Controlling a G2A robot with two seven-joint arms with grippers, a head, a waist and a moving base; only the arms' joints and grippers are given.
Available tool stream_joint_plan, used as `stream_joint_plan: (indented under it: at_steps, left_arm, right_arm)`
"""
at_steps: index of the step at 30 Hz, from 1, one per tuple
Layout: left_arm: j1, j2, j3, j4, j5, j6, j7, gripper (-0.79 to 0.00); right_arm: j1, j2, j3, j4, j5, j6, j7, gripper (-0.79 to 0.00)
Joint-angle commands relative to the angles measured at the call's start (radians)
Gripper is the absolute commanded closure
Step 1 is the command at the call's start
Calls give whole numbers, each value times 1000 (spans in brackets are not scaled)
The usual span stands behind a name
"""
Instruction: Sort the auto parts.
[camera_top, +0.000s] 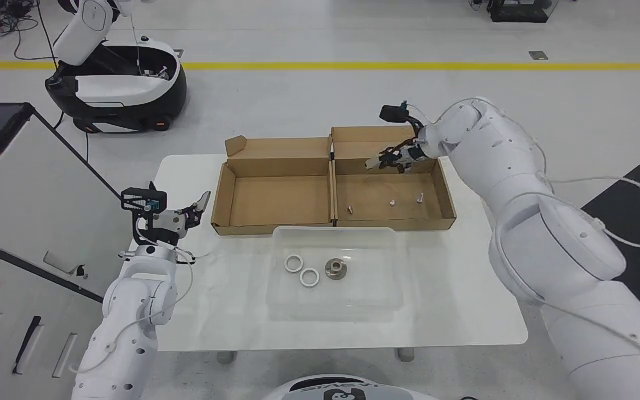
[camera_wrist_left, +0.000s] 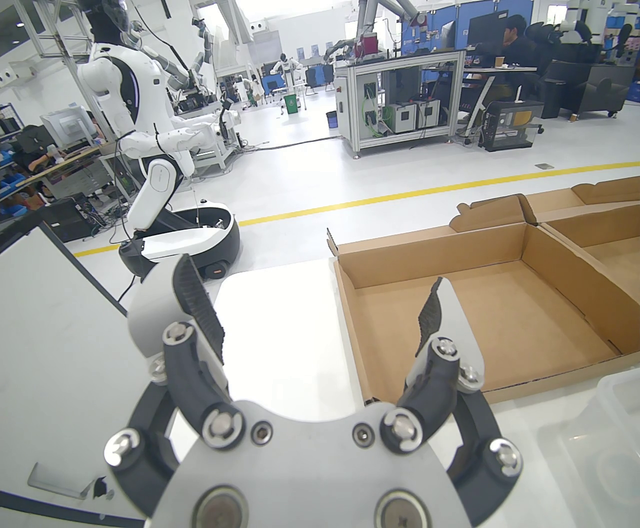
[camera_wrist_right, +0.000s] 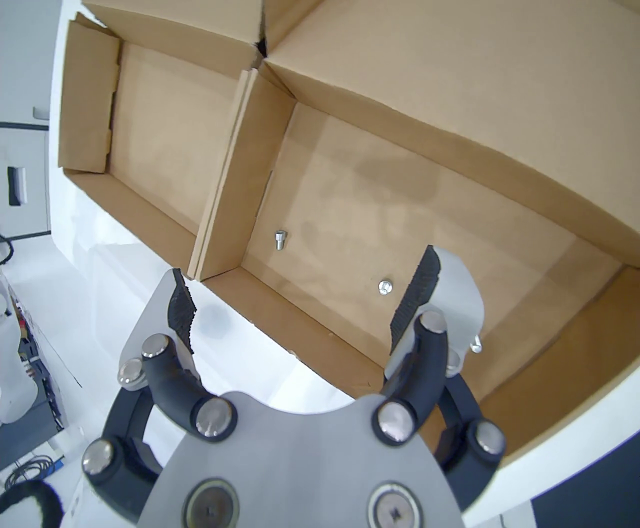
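Two open cardboard boxes stand side by side at the back of the white table. The left box (camera_top: 272, 229) (camera_wrist_left: 500, 310) is bare inside. The right box (camera_top: 440, 195) (camera_wrist_right: 350, 200) holds three small bolts (camera_top: 393, 203) (camera_wrist_right: 384, 287), spread along its floor. In front of the boxes, a clear plastic tray (camera_top: 372, 288) holds two white rings (camera_top: 293, 264) and a round metal part (camera_top: 335, 268). My right gripper (camera_top: 386, 160) (camera_wrist_right: 302, 270) hangs open over the right box with nothing in it. My left gripper (camera_top: 187, 214) (camera_wrist_left: 310, 272) is open above the table's left edge, beside the left box.
The table (camera_top: 230, 310) has bare surface left of the tray and along its front. Box flaps stand up along the far sides. Another robot on a dark base (camera_top: 120, 85) stands on the floor beyond the table's left corner.
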Motion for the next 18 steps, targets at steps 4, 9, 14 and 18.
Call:
stream_joint_plan:
  at_steps: [4,9,14,18]
  left_arm:
    - [0,0,0,0,0,0,0,-785]
    - [0,0,0,0,0,0,0,-785]
    - [0,0,0,0,0,0,0,-785]
    - [0,0,0,0,0,0,0,-785]
  right_arm:
    - [7,35,34,-36,29,-82,24,-785]
    - [-9,84,81,-126,65,-118,55,-785]
    - [-55,148,156,-278,128,-107,90,-785]
    - [-141,218,250,-480,177,-55,129,-785]
